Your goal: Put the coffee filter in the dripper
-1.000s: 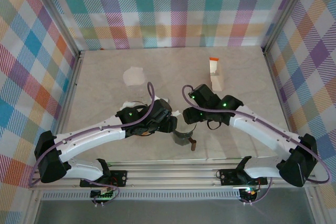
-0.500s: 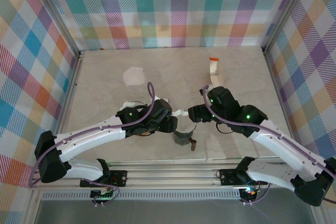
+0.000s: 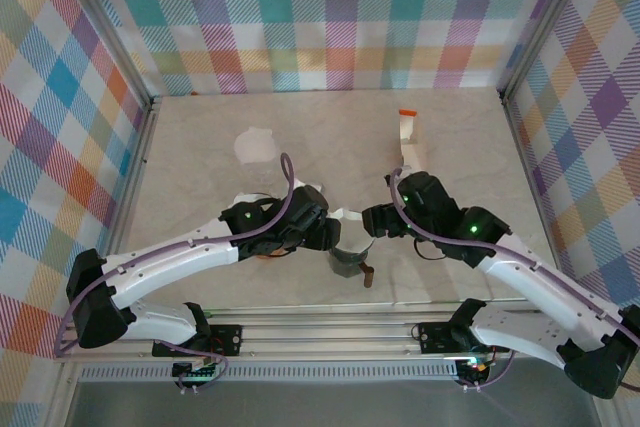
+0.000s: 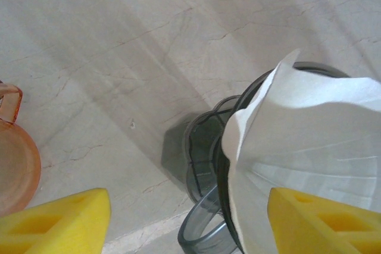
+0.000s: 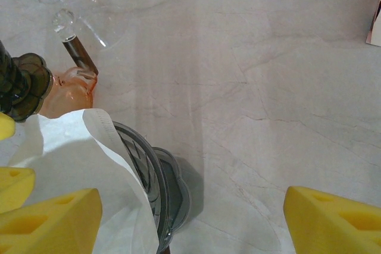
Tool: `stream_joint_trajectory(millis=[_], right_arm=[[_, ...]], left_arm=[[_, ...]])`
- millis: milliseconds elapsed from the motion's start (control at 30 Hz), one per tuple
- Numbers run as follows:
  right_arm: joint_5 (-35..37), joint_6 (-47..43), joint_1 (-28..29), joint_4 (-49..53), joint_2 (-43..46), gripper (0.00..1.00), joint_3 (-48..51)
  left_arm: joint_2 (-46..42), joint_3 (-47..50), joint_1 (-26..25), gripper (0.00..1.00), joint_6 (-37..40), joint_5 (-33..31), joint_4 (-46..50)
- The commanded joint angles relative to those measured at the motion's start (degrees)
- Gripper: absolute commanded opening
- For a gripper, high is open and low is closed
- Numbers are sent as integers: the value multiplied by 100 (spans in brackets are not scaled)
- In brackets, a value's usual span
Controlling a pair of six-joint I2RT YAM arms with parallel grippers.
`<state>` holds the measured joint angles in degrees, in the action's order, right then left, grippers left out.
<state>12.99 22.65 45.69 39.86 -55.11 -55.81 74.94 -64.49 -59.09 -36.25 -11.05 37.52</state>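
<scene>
Pink cup (image 4: 15, 165) just beside dripper (image 4: 199, 153); white paper (image 3: 255, 145) and box (image 3: 410, 139) well apart at rear. Filter (image 4: 309, 141) white, ribbed, seated in dripper, one edge above rim. Left gripper (image 4: 187, 200), right gripper (image 5: 190, 197): jaws open, flanking dripper.

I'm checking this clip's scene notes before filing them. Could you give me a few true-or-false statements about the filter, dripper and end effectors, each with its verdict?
1. The white coffee filter sits in the grey dripper. True.
2. The right end effector is shut on the filter. False: its jaws stand wide open.
3. A pinkish cup stands beside the dripper. True.
4. The left end effector is shut. False: its jaws stand wide apart.
</scene>
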Motion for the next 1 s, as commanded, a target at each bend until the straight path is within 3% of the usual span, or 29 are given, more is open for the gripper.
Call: stream_joint_trajectory(millis=[0, 267, 467, 533, 800, 900, 967], right_arm=[[95, 99, -8, -90, 124, 80, 35], [159, 125, -7, -91, 390, 81, 50], [247, 158, -7, -223, 627, 94, 246], [254, 210, -7, -339, 743, 99, 360], [168, 209, -8, -620, 1026, 99, 727], [177, 203, -8, -562, 1079, 99, 756], [177, 205, -7, -525, 1123, 99, 769]], left_arm=[[-93, -213, 56, 71, -1, -43, 167], [-441, -575, 56, 75, 31, -180, 458], [-1257, -1090, 309, 96, 392, -1040, 1021], [-1580, -1128, 639, 100, 532, -1219, 1139], [-2326, -673, 2398, 100, 901, -1470, 1218], [-2559, -177, 3515, 99, 735, -851, 1117], [-2589, 209, 4299, 88, 489, -123, 1119]])
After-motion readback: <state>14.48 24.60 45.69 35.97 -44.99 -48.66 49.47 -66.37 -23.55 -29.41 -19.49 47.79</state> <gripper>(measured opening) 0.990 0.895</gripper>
